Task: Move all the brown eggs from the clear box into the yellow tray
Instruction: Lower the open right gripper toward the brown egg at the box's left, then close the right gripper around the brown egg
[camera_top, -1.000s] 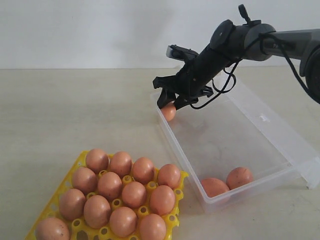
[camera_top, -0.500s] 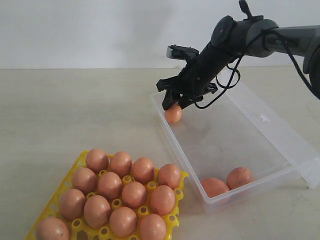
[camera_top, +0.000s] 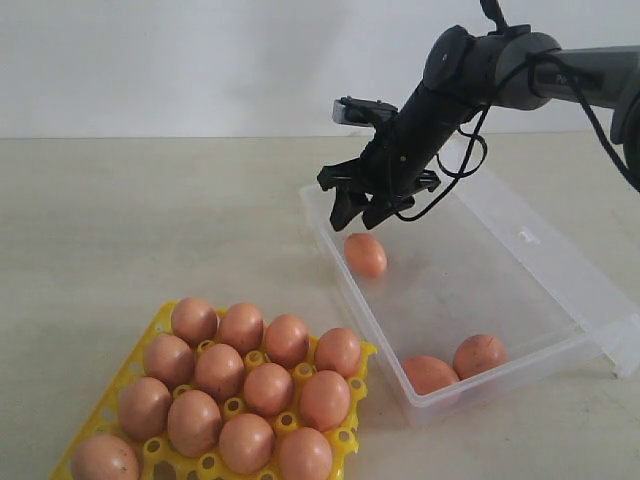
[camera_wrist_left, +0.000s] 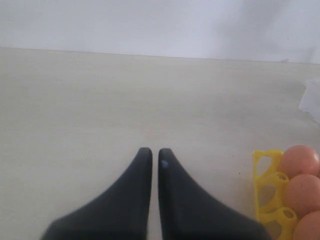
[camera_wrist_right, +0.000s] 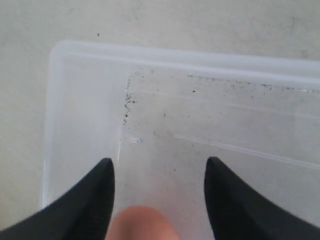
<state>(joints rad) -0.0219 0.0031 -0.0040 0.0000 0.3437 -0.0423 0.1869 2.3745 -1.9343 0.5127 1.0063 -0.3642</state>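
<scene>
My right gripper (camera_top: 358, 214) hangs open over the far left corner of the clear box (camera_top: 340, 282). One brown egg (camera_top: 366, 254) lies loose on the box floor just below it, touching neither finger. In the right wrist view that egg (camera_wrist_right: 142, 224) shows between and below the spread fingers of the gripper (camera_wrist_right: 159, 161), with the box corner (camera_wrist_right: 85, 55) beyond. Two more brown eggs (camera_top: 430, 374) (camera_top: 479, 355) rest at the box's near end. The yellow tray (camera_top: 346, 438) holds several eggs (camera_top: 245, 385). My left gripper (camera_wrist_left: 155, 151) is shut over bare table beside the tray's edge (camera_wrist_left: 265, 165).
The box's hinged clear lid (camera_top: 560, 250) lies open along its right side. The tray stands close to the box's near left corner. A cable (camera_top: 455, 170) loops under the right arm. Bare table stretches to the left of the box.
The egg that sat between the right gripper's fingers has dropped out and now lies on the box floor. The gripper has opened wider and shifted slightly sideways.
</scene>
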